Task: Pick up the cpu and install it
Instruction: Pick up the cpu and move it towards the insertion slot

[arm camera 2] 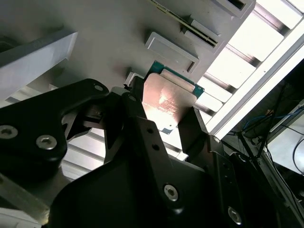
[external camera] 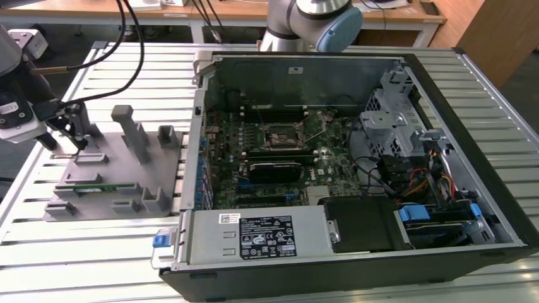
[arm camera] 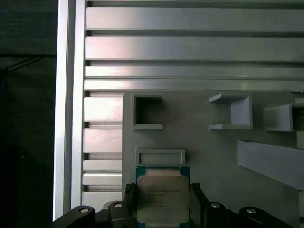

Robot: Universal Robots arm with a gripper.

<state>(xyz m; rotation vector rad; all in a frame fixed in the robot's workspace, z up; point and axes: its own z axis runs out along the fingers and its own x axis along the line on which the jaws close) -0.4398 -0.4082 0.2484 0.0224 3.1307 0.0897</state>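
Note:
The cpu [arm camera: 163, 198], a small square chip with a silvery top and green edge, sits between the two black fingers of my gripper [arm camera: 163, 209], which press against its opposite sides. In the second wrist view the cpu [arm camera 2: 167, 99] is held the same way, just over the grey fixture tray [arm camera 2: 109, 47]. In the exterior view my gripper [external camera: 72, 144] hangs at the left, low over the back corner of the grey tray [external camera: 110, 183]. The black motherboard socket [external camera: 281, 136] lies inside the open computer case, far to the exterior view's right of the gripper.
The grey tray carries upright posts [external camera: 133, 129] and a thin green memory stick [external camera: 97, 187]. The open computer case [external camera: 497, 208] fills the middle and right, with cables, a drive cage [external camera: 392, 120] and a power supply [external camera: 261, 237]. All rest on a slatted aluminium table [external camera: 76, 252].

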